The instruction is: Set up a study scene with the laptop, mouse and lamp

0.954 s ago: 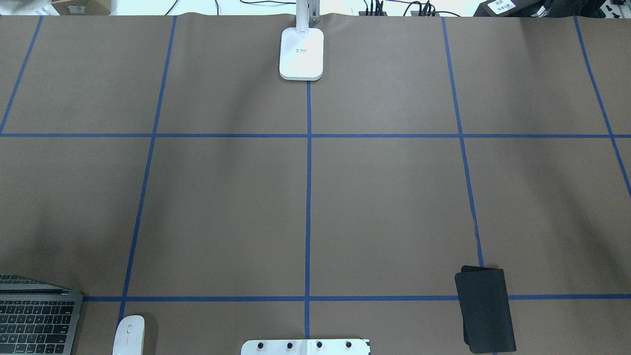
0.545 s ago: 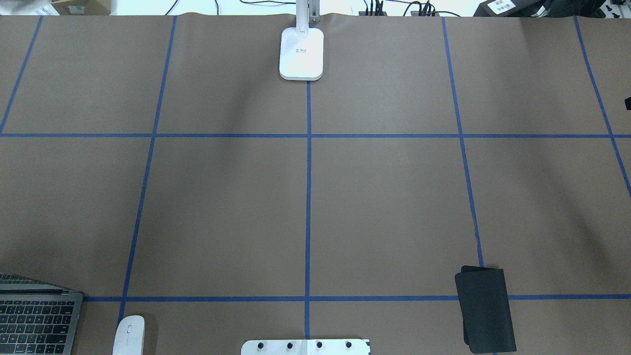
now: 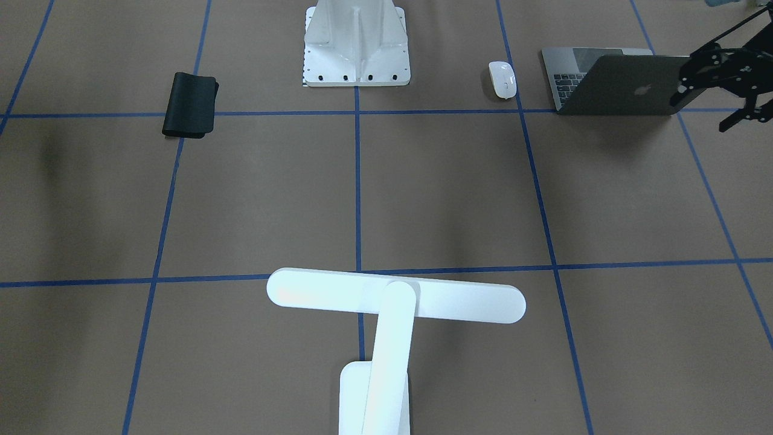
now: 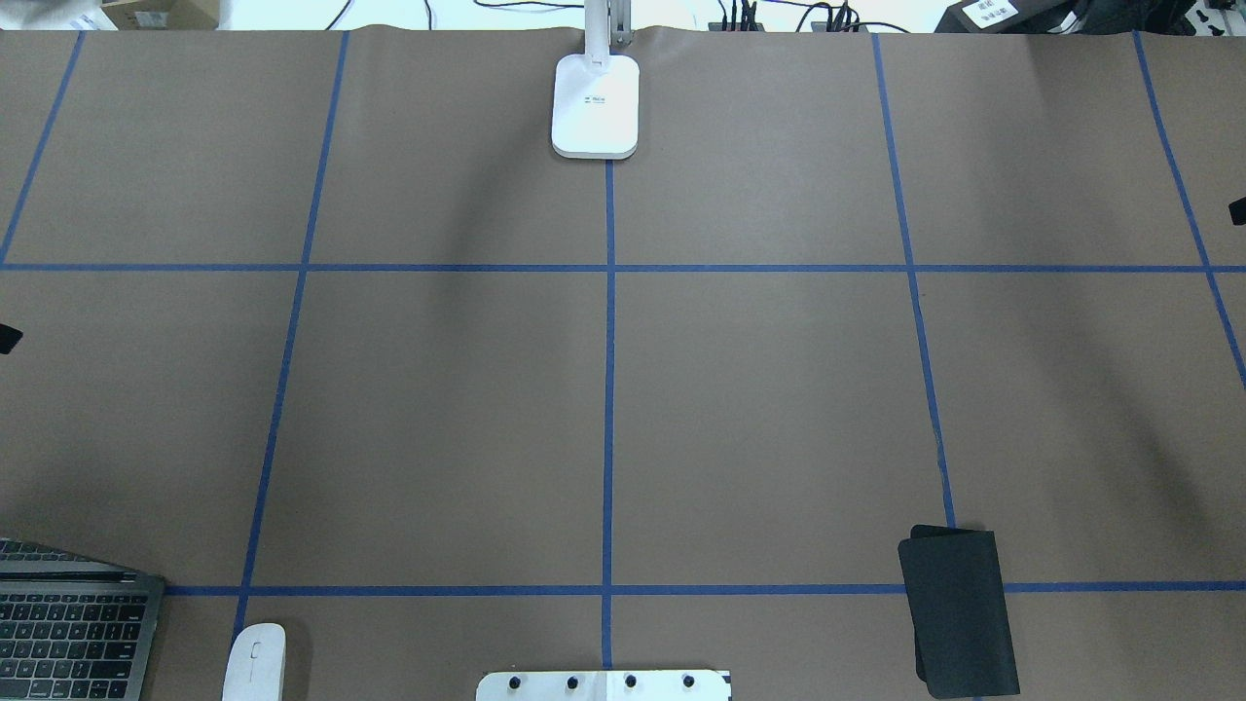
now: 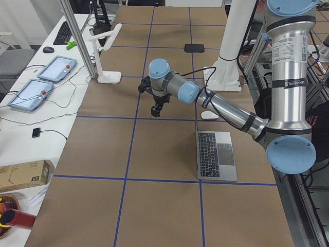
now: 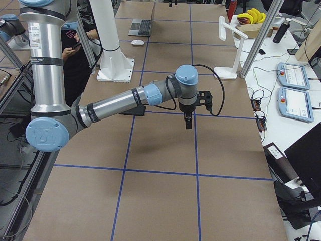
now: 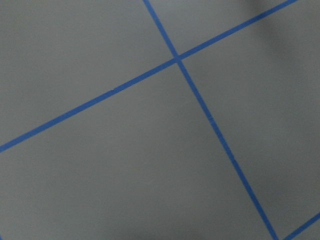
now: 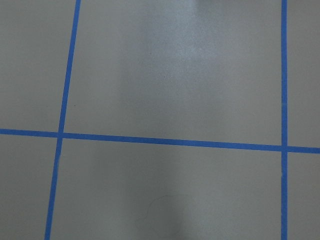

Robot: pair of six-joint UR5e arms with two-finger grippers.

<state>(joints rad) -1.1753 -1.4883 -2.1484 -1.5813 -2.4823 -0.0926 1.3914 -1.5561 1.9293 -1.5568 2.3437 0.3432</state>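
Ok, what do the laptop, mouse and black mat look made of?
Laptop: likely metal, matte dark grey, evenly sheened lid. Mouse: probably plastic, smooth glossy white shell. Black mat: soft matte material, perhaps rubber or fabric; one end looks folded over.

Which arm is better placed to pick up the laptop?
Left. The left gripper hovers beside the laptop, on the robot's own left side. The right gripper hangs over the table's opposite half, far from it.

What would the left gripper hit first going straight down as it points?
The left gripper would likely meet only bare table, near a blue tape crossing; its wrist view shows nothing else.
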